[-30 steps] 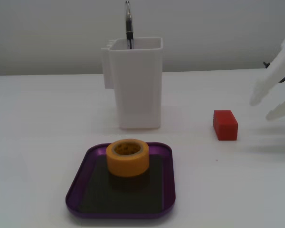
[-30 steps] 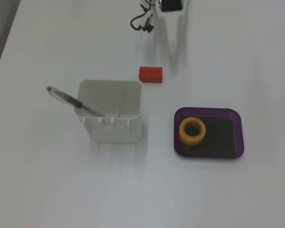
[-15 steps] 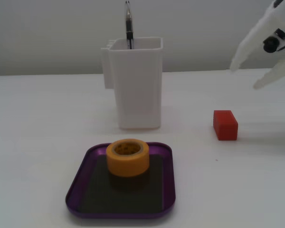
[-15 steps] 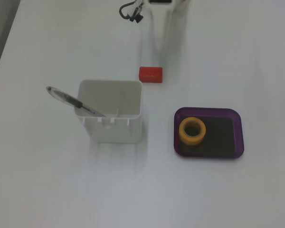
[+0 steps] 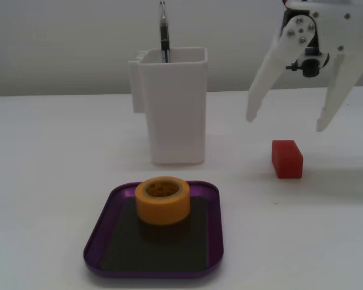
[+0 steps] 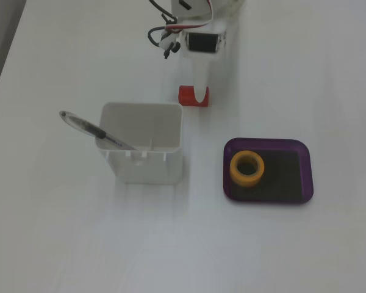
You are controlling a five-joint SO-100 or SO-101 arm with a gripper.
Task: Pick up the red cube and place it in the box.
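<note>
Gripper (image 5: 287,124) wide open, fingers splayed, nothing held, hanging above table (image 5: 48,157). Red cube (image 5: 287,159) on table below and between fingertips in a fixed view; not touched there. In another fixed view, one white finger (image 6: 200,85) crosses over cube (image 6: 187,96); contact hard to judge from that angle. Box (image 5: 213,229) near front of table, well apart from cube, dark floor up. Orange-yellow tape roll (image 5: 163,200) sitting inside box. White container (image 5: 172,109) behind box, pen (image 5: 164,30) standing in it.
</note>
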